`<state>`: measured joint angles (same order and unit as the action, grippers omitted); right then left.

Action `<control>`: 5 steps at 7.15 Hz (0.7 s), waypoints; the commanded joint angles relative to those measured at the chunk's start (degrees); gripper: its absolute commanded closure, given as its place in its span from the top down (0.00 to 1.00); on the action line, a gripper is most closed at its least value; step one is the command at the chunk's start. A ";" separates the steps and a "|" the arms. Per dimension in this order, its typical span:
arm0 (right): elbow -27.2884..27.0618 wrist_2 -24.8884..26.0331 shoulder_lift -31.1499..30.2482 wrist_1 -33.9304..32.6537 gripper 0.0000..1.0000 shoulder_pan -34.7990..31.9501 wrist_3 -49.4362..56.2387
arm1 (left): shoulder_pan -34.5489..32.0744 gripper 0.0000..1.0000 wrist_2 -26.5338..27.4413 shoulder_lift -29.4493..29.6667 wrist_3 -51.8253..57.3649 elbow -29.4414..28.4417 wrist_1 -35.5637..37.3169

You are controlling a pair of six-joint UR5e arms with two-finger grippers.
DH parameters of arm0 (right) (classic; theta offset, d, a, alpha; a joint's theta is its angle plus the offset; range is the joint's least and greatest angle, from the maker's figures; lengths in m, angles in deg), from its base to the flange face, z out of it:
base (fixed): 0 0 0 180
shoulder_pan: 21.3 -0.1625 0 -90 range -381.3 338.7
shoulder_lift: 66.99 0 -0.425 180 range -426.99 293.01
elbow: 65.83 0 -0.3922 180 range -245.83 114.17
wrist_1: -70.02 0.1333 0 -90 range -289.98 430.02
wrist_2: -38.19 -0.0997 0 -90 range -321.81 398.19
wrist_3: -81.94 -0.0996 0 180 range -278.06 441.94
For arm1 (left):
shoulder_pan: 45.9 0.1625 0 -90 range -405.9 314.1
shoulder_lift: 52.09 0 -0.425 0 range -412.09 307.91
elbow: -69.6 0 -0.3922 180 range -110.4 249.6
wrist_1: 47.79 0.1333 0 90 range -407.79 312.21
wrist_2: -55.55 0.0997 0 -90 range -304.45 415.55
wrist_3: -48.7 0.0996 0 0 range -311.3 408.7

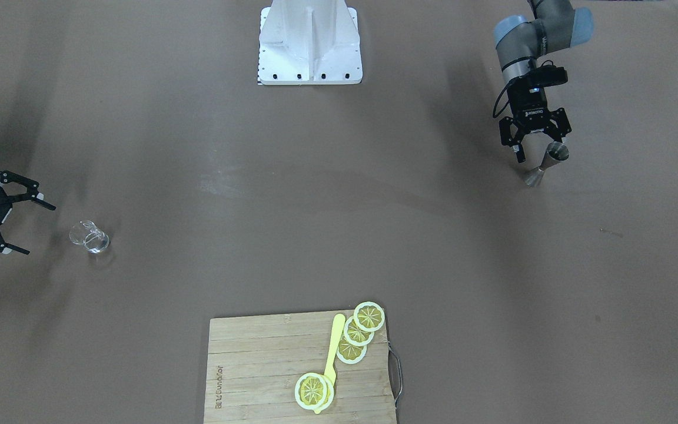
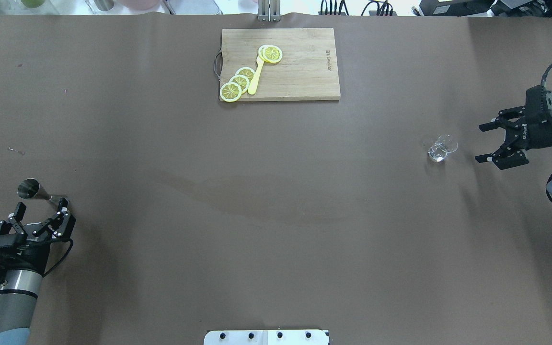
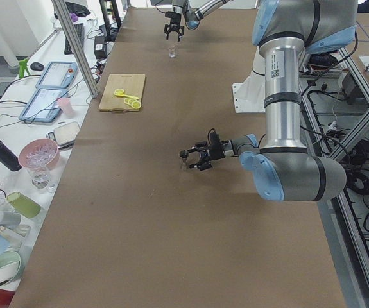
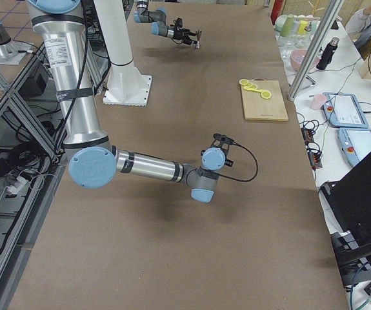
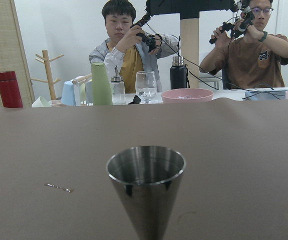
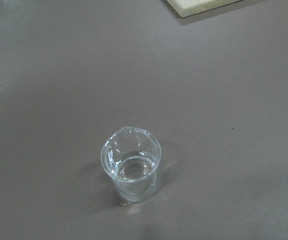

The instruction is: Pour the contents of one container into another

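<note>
Brown surface, two people beyond its far edge. One steel jigger stands upright at left, just before the wide-spread left hand. One glass beaker stands right, near the wide-spread right hand.

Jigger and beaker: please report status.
Left gripper open, near jigger, not gripping. Right gripper open, short of beaker. Both upright. Board far off.
</note>
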<state>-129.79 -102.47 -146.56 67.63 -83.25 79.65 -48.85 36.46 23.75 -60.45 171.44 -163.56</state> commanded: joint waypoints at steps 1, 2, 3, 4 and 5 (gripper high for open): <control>-0.30 2.83 0.47 0.01 0.99 1.74 0.00 | -1.36 0.88 0.02 0.53 -0.01 -0.76 -0.42; -0.30 4.76 1.00 0.01 0.99 2.62 0.00 | -1.80 0.87 0.02 0.89 -0.18 -1.20 -0.42; -0.21 5.39 1.35 0.01 0.99 3.23 0.00 | -2.41 0.87 -0.06 2.19 -0.18 -2.25 -0.51; -0.21 6.26 1.35 -0.07 0.99 3.94 0.00 | -2.94 0.86 -0.07 3.34 -0.18 -3.30 -0.60; -0.21 6.27 1.35 -0.07 0.98 4.38 0.00 | -3.38 0.80 0.02 3.35 -0.09 -3.49 -0.60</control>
<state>-130.01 -96.63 -145.27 67.59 -79.54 79.65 -51.66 36.42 26.59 -60.61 168.54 -164.12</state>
